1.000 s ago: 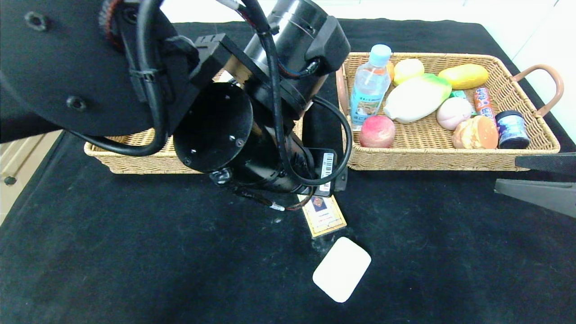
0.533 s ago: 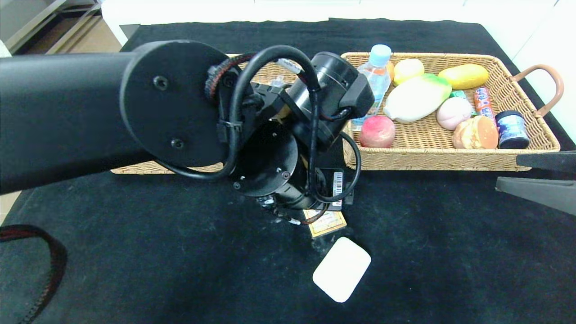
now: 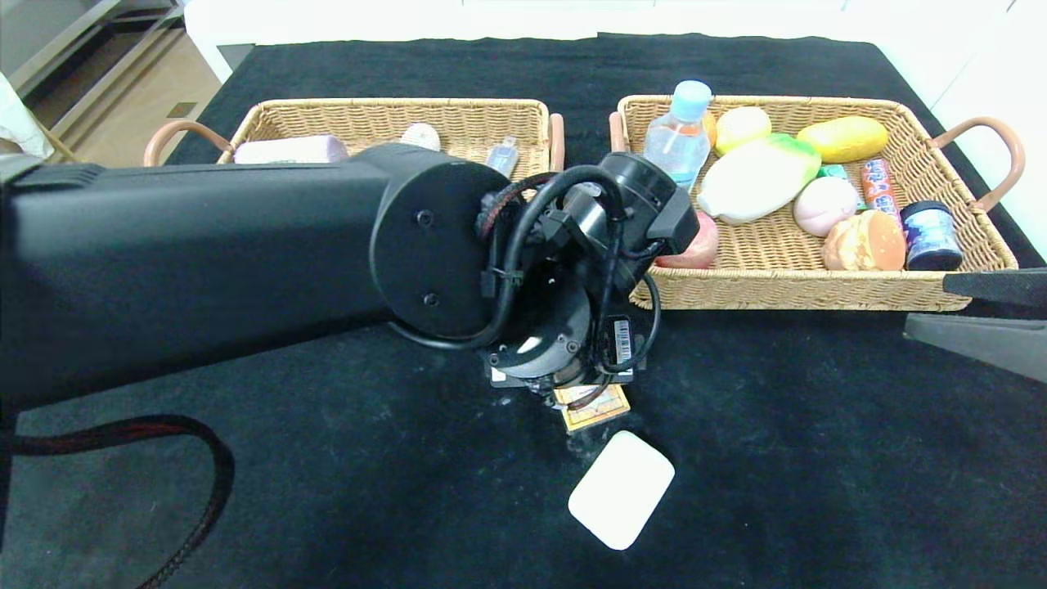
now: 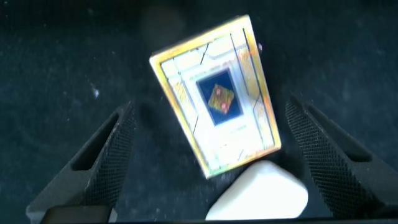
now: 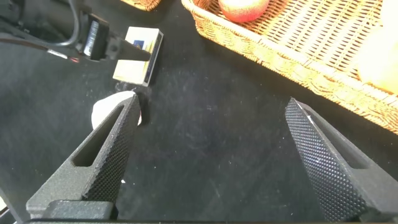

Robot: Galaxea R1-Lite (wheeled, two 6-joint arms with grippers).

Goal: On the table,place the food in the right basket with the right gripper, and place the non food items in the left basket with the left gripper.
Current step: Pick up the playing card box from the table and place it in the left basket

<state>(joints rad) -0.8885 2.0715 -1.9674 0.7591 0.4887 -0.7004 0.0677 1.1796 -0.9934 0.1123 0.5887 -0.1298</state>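
On the black table (image 3: 327, 491) lie a gold-edged card box (image 3: 595, 411) and, just nearer me, a white rounded pad (image 3: 622, 489). My left gripper (image 4: 210, 109) hangs open over the card box (image 4: 214, 93), one finger on each side and clear of it; the pad (image 4: 261, 199) lies by the box's corner. In the head view the left wrist hides those fingers. My right gripper (image 5: 212, 106) stands open over bare cloth at the table's right side, in front of the right basket (image 3: 818, 294). That basket holds the water bottle (image 3: 677, 135), pink bun (image 3: 824, 204) and peach (image 3: 702, 245).
The left basket (image 3: 393, 105) holds a pale pink pack (image 3: 290, 150) and a small bottle (image 3: 501, 155). More foods and a dark jar (image 3: 930, 236) fill the right basket. My left arm spans the table's left half, with a red-black cable (image 3: 164, 425) beside it.
My left arm has swung down and lowered its wrist over the card box, uncovering the left basket. The right gripper and the things on the table have stayed put.
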